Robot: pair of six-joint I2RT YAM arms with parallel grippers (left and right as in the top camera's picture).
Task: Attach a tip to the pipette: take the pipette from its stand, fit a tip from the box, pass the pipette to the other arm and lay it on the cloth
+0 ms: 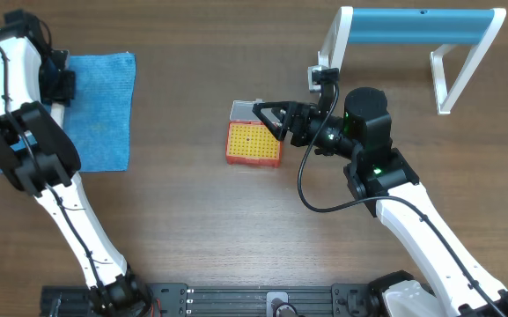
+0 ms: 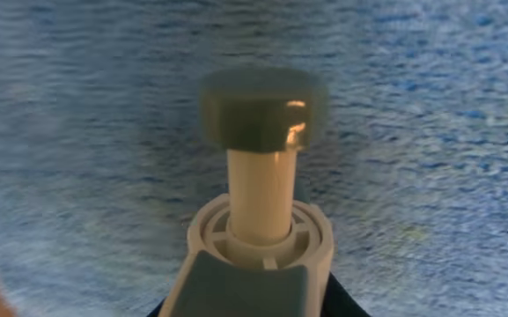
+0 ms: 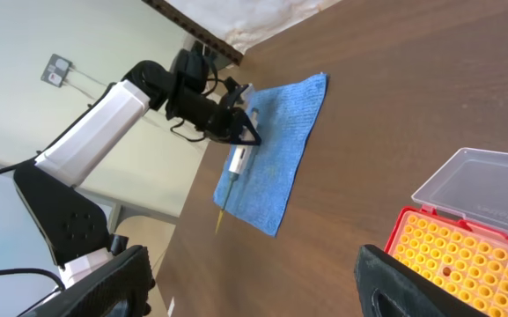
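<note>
The right gripper [image 3: 254,273] is hanging with its fingers spread wide, just beside the orange tip box [image 3: 465,255]. The box's clear lid [image 3: 487,189] is standing open, and marks on the lid are too small to read. Bare table [image 3: 394,106] is lying between the box and the blue cloth [image 3: 289,132]. There the left gripper [image 3: 240,132] is clamping the pipette [image 3: 239,158] low over the cloth, its tip [image 3: 221,211] reaching past the cloth's edge. The blue-and-white stand [image 1: 416,26] is sitting at the table's far right.

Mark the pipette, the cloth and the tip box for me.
pipette [image 3: 239,161], right wrist view, on its white barrel.
cloth [image 1: 104,110], top view, on a bare middle patch.
tip box [image 1: 254,143], top view, on the orange rack.
</note>
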